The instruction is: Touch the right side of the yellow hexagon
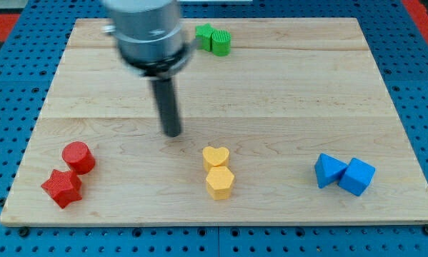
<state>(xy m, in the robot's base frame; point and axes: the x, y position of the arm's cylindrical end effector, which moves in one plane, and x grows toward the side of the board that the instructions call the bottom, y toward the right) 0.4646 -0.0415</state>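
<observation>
My tip (172, 133) rests on the worktop (271, 86), up-left of the yellow hexagon (219, 183) and apart from it; this tool holds nothing; yellow heart (216, 157) touches the hexagon's top.

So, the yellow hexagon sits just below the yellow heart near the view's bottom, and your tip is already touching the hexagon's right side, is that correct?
Not quite. The yellow hexagon does sit just below the yellow heart, but my tip is not touching it. The camera view shows the tip up and to the view's left of both yellow blocks, with bare board between.
</observation>
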